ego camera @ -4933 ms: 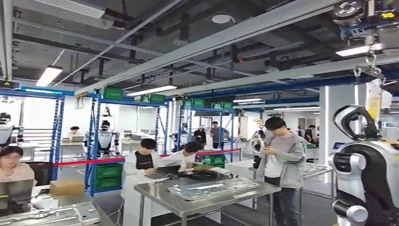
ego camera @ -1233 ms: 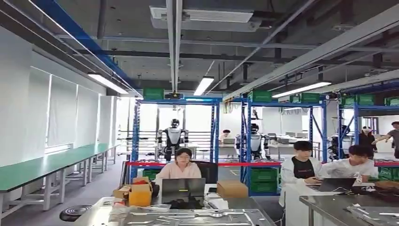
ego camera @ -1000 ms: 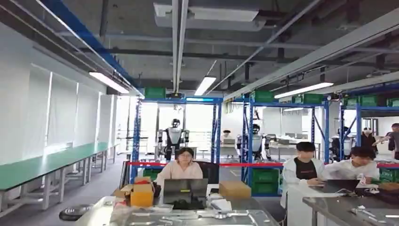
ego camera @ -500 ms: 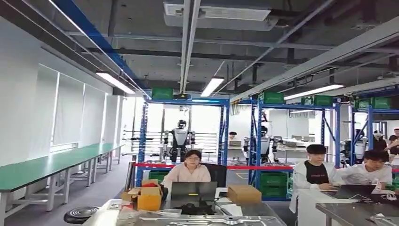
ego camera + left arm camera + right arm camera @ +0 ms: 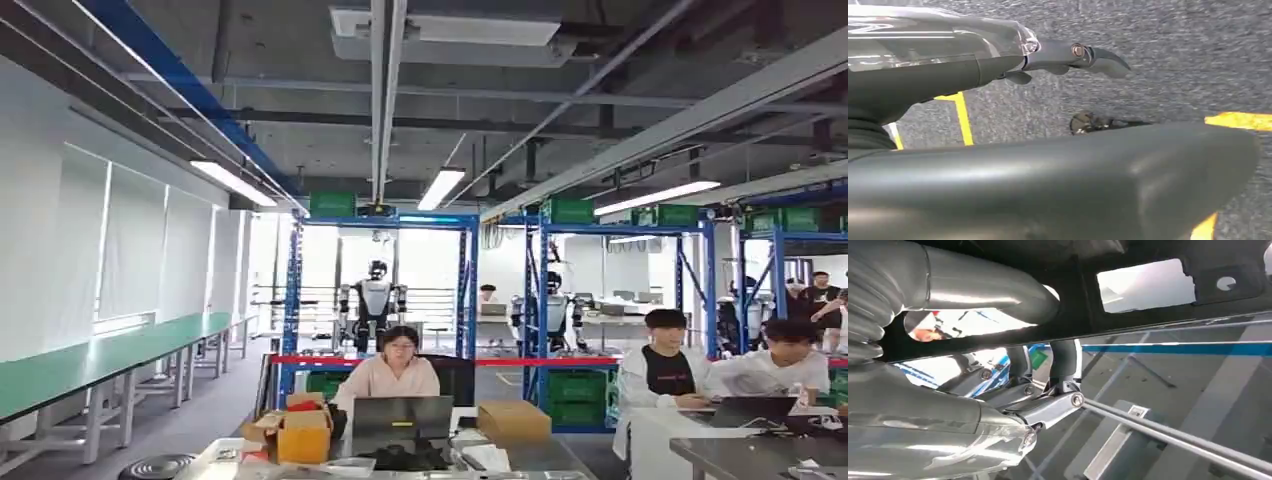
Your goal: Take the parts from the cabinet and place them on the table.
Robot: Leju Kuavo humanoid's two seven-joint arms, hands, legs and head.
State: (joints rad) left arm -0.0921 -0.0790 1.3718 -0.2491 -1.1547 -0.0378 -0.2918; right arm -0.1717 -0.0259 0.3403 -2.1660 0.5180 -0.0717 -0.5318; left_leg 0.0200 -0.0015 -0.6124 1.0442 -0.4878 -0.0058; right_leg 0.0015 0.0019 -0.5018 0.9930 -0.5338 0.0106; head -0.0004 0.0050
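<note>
Though the steel bench (image 5: 740, 455) stands well ahead, the black flat part (image 5: 1078, 280) sits gripped in the right hand (image 5: 948, 390), thumb across one face, fingers on the other. It looks stiff, thin, fairly light and slick, so it is best held near its cut-outs. Left hand (image 5: 1068, 52) hangs slack-fingered over the floor (image 5: 1173, 30), holding nothing.
</note>
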